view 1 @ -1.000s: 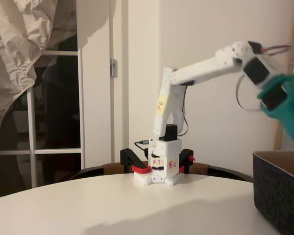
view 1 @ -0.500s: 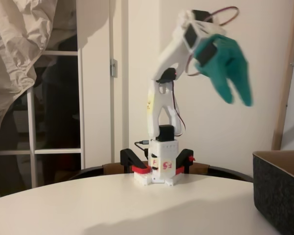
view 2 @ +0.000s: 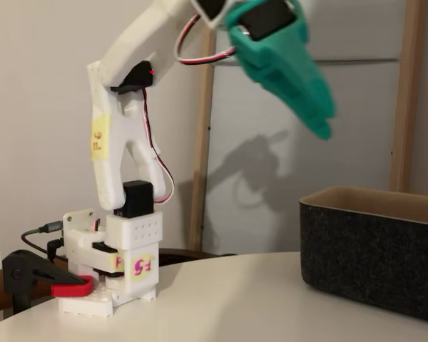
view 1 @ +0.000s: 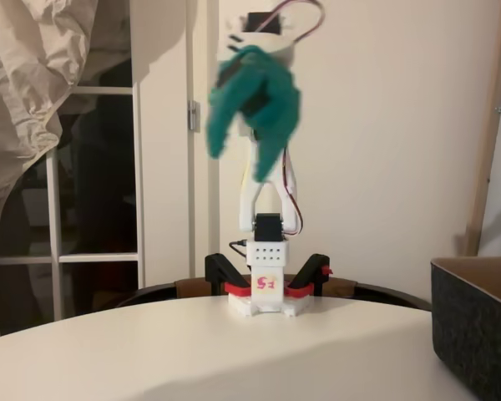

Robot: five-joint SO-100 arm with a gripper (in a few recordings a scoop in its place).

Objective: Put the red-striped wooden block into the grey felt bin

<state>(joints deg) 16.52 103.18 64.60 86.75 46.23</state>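
Observation:
My teal gripper (view 1: 240,161) hangs high above the white arm base (view 1: 266,288), blurred by motion. Its two fingers point down and stand apart, with nothing between them. From the side, the gripper (view 2: 315,120) slants down to the right, well above and left of the grey felt bin (view 2: 374,265). The bin has thick dark walls and a brownish inside, and it stands on the table at the right edge (view 1: 478,330). Its inside is hidden from both fixed views. The red-striped wooden block is out of view.
Red-and-black clamps (view 1: 225,276) (view 2: 37,276) hold the arm base to the round white table (view 1: 192,355). A crumpled pale sheet (view 1: 25,83) hangs at the upper left. A wooden pole (view 2: 403,92) leans on the wall behind the bin.
The arm has swung left and upward, away from the space over the bin at the right. The gripper now sits high above the base, fingers still apart.

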